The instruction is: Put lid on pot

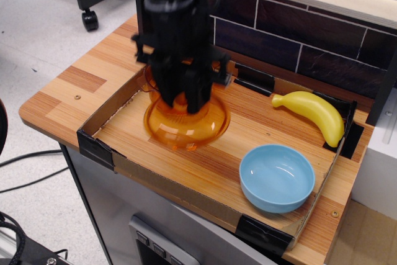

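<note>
Dark brick-pattern tiles back your workspace, and the striped wooden tabletop (74, 91) carries a shallow cardboard tray (186, 193) taped at its corners with black tape. Your hand (188, 105) is closed on the lid (186, 122), pinching it at the central knob, and the lid hangs clear of the tray floor toward the tabletop's left side, about midway between front and back edges. That knob is the right place to hold: the thin rim offers nothing to pinch.

Expect the lid to be light and stiff, a smooth, glossy, see-through orange plastic dome. It looks slippery, so it could tilt or twist in the grip if you swing it quickly.

Only a sliver of the pot (151, 79) shows, just behind the lid toward the back left of the tabletop, mostly hidden by the arm. It reads as the same clear orange plastic, and probably light enough to slide if the lid nudges its wall.

Over toward the right edge sit a smooth yellow banana (313, 115) at the back and a matte light blue bowl (276, 178) near the front.
</note>
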Motion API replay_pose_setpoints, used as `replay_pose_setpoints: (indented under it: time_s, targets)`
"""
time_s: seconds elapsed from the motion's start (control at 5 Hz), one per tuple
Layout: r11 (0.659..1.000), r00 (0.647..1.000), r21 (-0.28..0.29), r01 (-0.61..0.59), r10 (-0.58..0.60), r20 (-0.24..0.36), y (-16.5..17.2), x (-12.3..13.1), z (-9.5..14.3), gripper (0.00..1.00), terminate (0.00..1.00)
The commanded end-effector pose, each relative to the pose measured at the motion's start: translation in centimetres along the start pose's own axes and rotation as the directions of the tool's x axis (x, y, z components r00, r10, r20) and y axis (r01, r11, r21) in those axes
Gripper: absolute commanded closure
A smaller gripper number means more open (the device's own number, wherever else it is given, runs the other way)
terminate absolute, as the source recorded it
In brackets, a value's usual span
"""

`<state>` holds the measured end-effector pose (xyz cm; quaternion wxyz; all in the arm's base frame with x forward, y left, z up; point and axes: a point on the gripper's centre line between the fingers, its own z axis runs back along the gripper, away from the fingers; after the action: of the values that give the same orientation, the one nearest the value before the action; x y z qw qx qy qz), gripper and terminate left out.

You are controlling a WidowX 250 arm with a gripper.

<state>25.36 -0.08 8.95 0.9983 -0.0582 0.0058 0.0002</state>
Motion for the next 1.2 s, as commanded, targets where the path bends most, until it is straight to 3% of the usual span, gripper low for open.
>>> replay_pose_setpoints:
  time_s: [0.0, 0.2, 1.0]
  targets:
    - [0.99, 0.989, 0.029, -0.141, 0.139, 0.057, 3.3, 5.5, 0.8, 1.0, 0.0]
    - [0.985, 0.982, 0.037, -0.169, 0.165, 0.092, 4.6, 6.1, 0.5, 1.0, 0.0]
    - [0.966, 0.963, 0.059, -0.252, 0.245, 0.113, 7.0, 8.5, -1.4, 1.0, 0.0]
